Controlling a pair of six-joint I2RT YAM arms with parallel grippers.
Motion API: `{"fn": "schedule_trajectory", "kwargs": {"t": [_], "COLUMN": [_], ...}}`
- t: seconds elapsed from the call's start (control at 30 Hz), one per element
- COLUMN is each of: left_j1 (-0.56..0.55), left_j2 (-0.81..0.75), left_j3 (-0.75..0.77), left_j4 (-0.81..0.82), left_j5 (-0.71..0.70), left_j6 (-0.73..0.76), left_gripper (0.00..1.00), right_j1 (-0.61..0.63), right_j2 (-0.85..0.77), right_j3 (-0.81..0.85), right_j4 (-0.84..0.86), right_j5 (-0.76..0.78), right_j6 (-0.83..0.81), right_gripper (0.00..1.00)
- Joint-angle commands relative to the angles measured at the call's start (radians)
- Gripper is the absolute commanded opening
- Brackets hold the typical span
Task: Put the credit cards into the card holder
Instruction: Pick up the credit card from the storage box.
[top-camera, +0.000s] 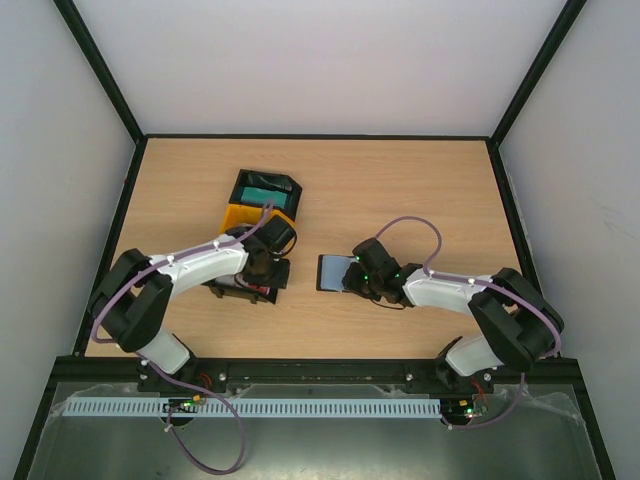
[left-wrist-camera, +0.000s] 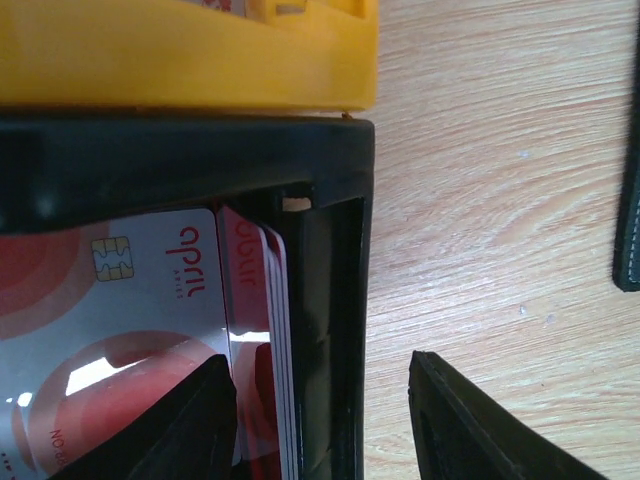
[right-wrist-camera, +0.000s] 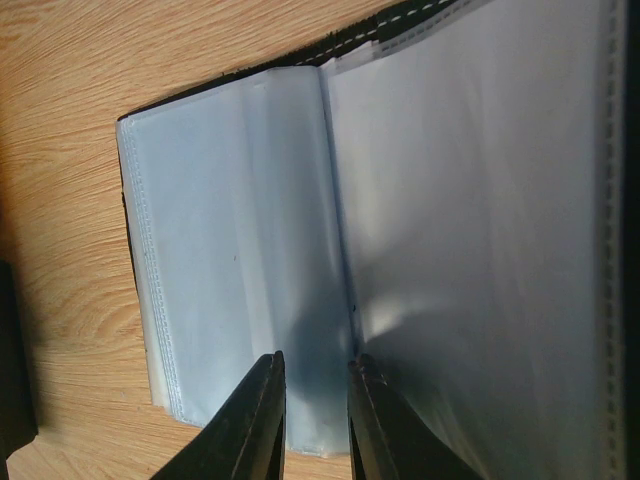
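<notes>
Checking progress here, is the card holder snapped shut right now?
No, the card holder lies open on the table, its clear pockets showing in the right wrist view.

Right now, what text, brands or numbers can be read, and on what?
"april": on the top red-and-white card in the black tray.
Same red word, partly covered: on the card beneath.
Fine print on the top card: too blurred.
No text on the card holder sleeves.

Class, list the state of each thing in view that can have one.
card holder: lying open, clear sleeves showing
red-and-white credit cards: stacked in the black tray
left tool: open, straddling that tray's wall
right tool: nearly closed at a sleeve fold; grip unclear
</notes>
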Motion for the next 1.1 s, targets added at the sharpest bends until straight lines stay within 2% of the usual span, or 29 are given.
{"fn": "schedule_trajectory", "kwargs": {"t": [0.0, 0.43, 0.7, 1.07], "left_j1": [-0.007, -0.006, -0.005, -0.006], "left_j2": [0.011, -0.068, -0.079, -0.105], "left_j3": [-0.006, -0.009, -0.007, -0.003], "left_j4": [-0.001, -0.018, -0.034, -0.057], "left_j5": [0.010, 0.056, 0.059, 0.075], "left_j6": [0.018, 0.014, 0.007, 0.002], "left_gripper": [0.48, 0.37, 0.25, 0.22], "right_j1": [0.006, 0.006, 0.006, 0.006], "right_j2": [-0.017, -0.008, -0.007, -0.006], "right_j3": [0.006, -0.001, 0.000, 0.002], "right_j4": [-0.013, -0.004, -0.004, -0.006], "right_j5": [0.013, 0.010, 0.010, 0.011], "right_j6": [0.000, -0.001, -0.004, -0.007], "right_gripper": [0.19, 0.19, 0.19, 0.19]}}
